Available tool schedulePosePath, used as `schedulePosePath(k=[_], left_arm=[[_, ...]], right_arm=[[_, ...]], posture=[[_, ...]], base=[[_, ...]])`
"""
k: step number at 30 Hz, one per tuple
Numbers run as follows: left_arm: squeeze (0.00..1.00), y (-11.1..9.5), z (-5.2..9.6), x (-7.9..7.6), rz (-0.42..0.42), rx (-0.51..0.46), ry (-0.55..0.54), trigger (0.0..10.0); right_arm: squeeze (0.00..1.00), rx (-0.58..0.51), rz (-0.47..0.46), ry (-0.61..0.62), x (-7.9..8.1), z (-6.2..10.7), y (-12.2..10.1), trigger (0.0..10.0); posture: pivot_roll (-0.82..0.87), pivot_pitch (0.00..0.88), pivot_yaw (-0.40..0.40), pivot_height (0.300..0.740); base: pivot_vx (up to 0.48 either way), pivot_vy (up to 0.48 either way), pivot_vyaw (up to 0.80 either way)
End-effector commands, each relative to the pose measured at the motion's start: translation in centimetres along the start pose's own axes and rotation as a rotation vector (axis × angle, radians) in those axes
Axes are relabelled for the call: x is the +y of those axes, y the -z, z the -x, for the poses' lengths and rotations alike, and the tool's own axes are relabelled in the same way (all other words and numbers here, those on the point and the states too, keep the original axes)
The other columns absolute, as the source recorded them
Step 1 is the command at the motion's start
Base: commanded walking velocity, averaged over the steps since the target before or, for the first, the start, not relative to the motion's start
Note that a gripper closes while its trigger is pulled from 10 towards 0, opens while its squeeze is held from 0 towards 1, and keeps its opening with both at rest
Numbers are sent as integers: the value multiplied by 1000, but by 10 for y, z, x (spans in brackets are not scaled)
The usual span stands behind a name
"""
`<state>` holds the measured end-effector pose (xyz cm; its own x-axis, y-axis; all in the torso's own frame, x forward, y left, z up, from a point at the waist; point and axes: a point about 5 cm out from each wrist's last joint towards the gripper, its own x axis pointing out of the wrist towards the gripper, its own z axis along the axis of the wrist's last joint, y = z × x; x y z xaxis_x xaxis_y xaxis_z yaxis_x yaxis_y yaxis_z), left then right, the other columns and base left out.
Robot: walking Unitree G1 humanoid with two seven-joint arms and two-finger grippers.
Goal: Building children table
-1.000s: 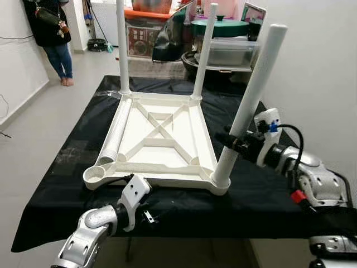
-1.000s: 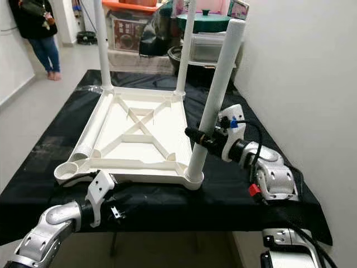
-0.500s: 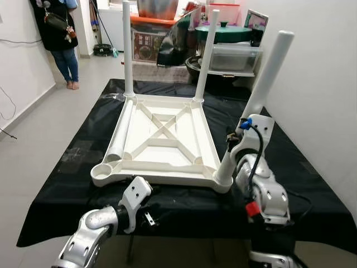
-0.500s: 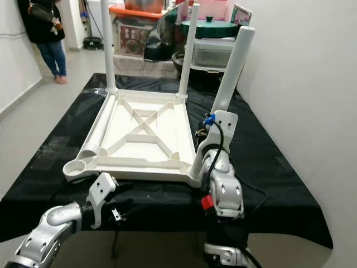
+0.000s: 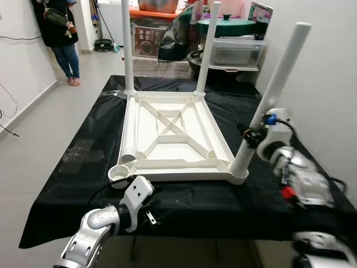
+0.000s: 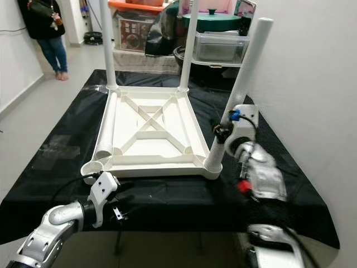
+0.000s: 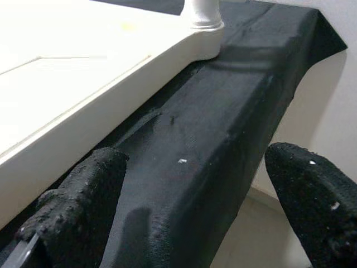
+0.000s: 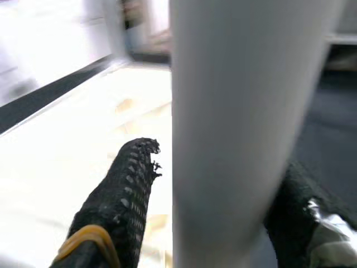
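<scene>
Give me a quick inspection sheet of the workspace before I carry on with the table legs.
Surface: black cloth covers the work table, wrinkled at the near edge.
Job's things: white tabletop lies upside down; two far legs stand upright; near right leg leans outward in its socket; fourth leg lies loose in the frame; near left socket empty.
Clutter: nothing seen on the cloth.
Grippers: right gripper straddles the leaning leg; left gripper open, at the near edge.
Cables: black cable by the left wrist.
Surroundings: storage boxes behind; person standing far left.

Right arm [image 5: 295,173] motion-blurred; tops of the two far table legs [image 5: 128,47] cropped; person [image 5: 58,33] headless at frame edge.
</scene>
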<state>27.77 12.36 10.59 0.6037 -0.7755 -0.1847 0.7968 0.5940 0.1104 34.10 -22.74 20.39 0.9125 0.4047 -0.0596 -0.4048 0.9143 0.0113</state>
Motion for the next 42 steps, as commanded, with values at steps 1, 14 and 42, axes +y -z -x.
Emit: schedulePosePath(k=[1, 14, 42], left_arm=[[0, 2, -2, -1, 10, 4, 12, 10000], [0, 2, 1, -1, 5, 7, 10, 10000], [0, 2, -1, 0, -3, 7, 8, 10000]], right_arm=[[0, 36, -19, -98, 15, -6, 7, 1608], [0, 29, -215, 484, 45, -27, 31, 0], [0, 3, -10, -221, 29, -18, 10, 5686]], posture=[[31, 0, -93, 740], [47, 0, -93, 740], [46, 0, -99, 740]], base=[[0, 0, 0], [0, 0, 0], [0, 0, 0]])
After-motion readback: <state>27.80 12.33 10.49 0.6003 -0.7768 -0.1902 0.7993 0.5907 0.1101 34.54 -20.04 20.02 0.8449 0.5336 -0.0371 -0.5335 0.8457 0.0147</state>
